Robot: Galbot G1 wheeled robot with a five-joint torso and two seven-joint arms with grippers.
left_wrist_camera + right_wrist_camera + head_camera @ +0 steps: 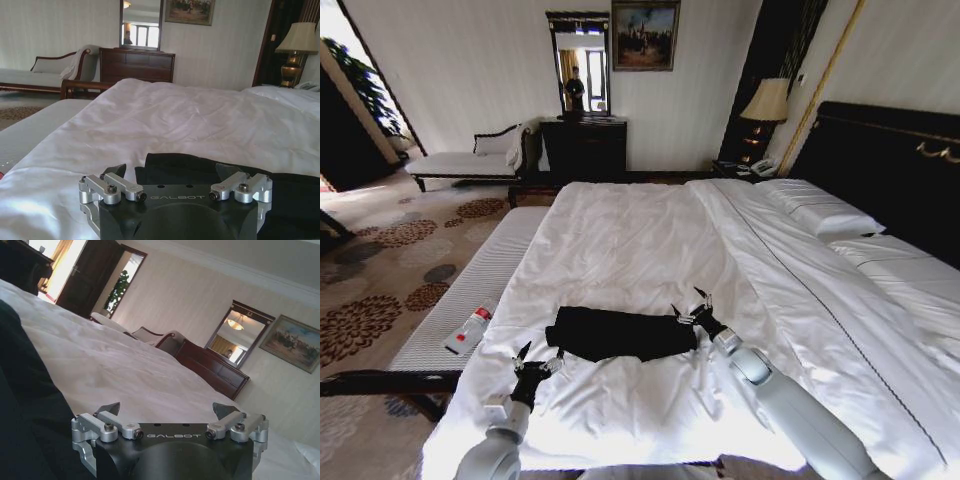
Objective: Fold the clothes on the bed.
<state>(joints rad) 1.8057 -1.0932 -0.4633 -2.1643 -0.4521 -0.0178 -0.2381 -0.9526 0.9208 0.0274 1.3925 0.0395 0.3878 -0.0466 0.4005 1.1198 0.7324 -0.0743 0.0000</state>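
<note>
Seeing folded black cotton T-shirt (pixel 620 333) on the white-duvet bed (pixel 640 240), between our end effectors. Left end effector (pixel 538 362) just beside its near-left corner, fingers spread. Right end effector (pixel 690 308) at its right end, also spread. Small bottle (pixel 469 330) on grey bench (pixel 480 285), left; open duvet beyond.

Striped pale walls (pixel 470 60), patterned carpet (pixel 380 250), dark dresser (pixel 583 148), unlit lamp (pixel 766 102).

Both arms reach forward, low.
Left gripper (pixel 538 358) and right gripper (pixel 691 308) each hold their jaws spread wide.
</note>
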